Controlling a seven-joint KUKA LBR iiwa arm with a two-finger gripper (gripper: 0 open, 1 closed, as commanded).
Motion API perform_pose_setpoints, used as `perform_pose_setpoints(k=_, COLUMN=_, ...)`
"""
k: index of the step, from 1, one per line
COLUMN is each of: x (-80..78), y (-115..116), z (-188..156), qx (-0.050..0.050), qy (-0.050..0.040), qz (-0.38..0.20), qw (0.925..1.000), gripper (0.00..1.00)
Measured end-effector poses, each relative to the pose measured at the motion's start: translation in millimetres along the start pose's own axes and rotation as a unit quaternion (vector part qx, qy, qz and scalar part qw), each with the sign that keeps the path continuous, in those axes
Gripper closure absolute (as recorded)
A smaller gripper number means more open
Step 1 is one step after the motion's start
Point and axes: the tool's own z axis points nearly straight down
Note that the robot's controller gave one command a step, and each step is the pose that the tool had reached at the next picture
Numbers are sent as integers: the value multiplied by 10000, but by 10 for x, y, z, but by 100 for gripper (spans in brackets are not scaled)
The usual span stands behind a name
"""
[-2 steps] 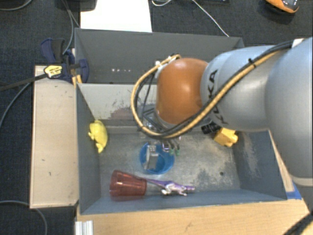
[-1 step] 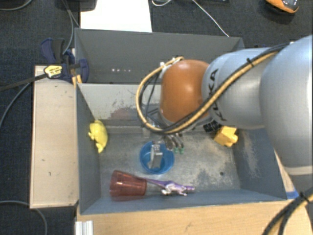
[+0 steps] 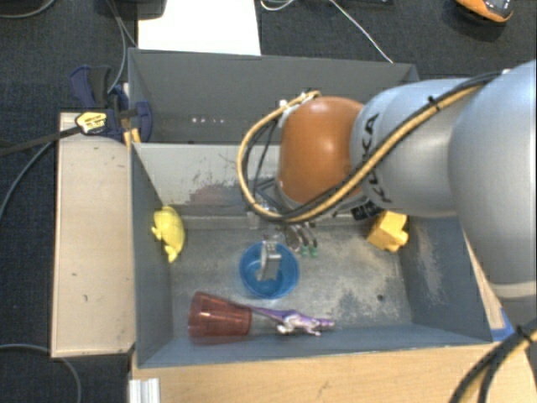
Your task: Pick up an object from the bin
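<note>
While the jaws, spread unclear, sit in the blue bowl (image 3: 252, 280), bare bin floor (image 3: 361, 282) rings it.

A yellow soft toy (image 3: 169, 232) lies at the far left. A yellow block (image 3: 388, 231) sits at the right. Along the front, a dark red cup (image 3: 217, 316) lies on its side, a purple toy animal (image 3: 295, 320) just beside its narrower end

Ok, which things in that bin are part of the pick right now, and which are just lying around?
In play:
- pincer
- blue round dish in the middle, right under the pincer

Lying about:
- yellow toy, view's left
- yellow block, view's right
- dark red cup on its side, near edge
- purple toy beside the cup
</note>
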Motion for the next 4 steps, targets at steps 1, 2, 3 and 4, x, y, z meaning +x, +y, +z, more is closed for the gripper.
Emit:
perform_pose_setpoints(k=1, x=-18, y=-143, z=569, qx=15, qy=76, qz=438, qw=9990, gripper=100)
perform_pose_setpoints(k=2, x=-17, y=-143, z=569, qx=14, qy=76, qz=451, qw=9990, gripper=100)
perform_pose_setpoints(k=3, x=-17, y=-143, z=569, qx=13, qy=76, qz=464, qw=9989, gripper=100)
perform_pose_setpoints(k=4, x=-17, y=-143, z=569, qx=13, qy=76, qz=475, qw=9988, gripper=100)
